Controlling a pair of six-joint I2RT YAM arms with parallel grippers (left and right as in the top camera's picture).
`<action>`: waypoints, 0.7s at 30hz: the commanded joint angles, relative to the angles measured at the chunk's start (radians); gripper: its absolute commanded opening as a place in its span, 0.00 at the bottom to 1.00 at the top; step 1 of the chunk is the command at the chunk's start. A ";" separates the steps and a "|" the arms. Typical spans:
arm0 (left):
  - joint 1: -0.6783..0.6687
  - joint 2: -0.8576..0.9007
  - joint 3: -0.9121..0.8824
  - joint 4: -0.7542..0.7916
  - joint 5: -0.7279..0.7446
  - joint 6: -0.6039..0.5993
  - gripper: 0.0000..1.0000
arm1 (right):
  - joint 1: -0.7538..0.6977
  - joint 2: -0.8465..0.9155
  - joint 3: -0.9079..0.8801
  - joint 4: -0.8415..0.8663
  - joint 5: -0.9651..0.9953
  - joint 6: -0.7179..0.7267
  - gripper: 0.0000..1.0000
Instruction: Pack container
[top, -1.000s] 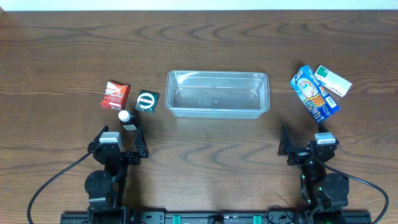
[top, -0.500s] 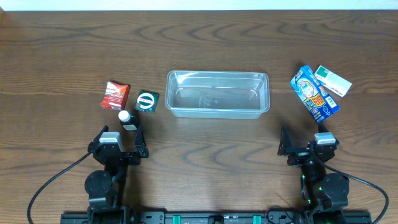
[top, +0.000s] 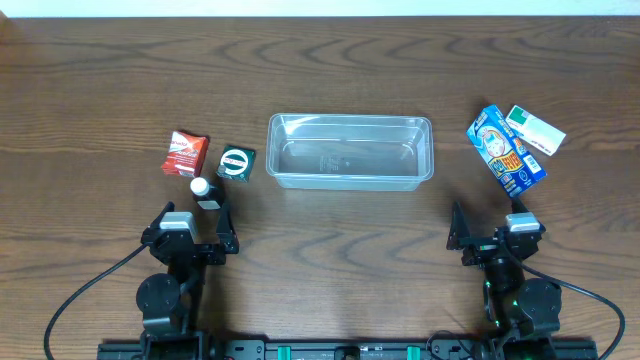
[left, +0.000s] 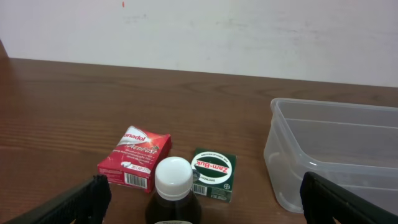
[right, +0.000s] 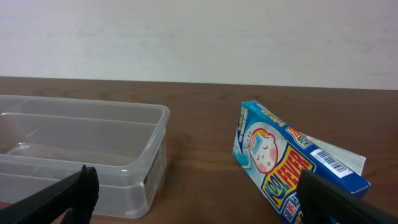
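The clear plastic container (top: 350, 150) sits empty at the table's middle; it also shows in the left wrist view (left: 336, 155) and the right wrist view (right: 81, 149). A red packet (top: 186, 153), a green Zam-Buk box (top: 236, 163) and a dark bottle with a white cap (top: 204, 190) lie left of it. A blue Kool Fever box (top: 506, 148) and a white-green packet (top: 536, 131) lie right of it. My left gripper (top: 193, 228) is open just in front of the bottle (left: 174, 193). My right gripper (top: 490, 232) is open, near the blue box (right: 298, 168).
The red packet (left: 134, 158) and green box (left: 213, 174) stand just beyond the bottle. A white wall borders the table's far edge. Bare wood lies between the grippers and the container.
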 joint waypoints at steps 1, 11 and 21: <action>0.004 0.000 -0.017 -0.035 0.011 0.003 0.98 | -0.009 0.001 -0.002 -0.003 0.014 -0.015 0.99; 0.004 0.000 -0.017 -0.035 0.011 0.003 0.98 | -0.009 0.001 -0.002 -0.003 0.014 -0.015 0.99; 0.004 0.000 -0.017 -0.035 0.011 0.003 0.98 | -0.009 0.001 -0.002 -0.003 -0.051 0.004 0.99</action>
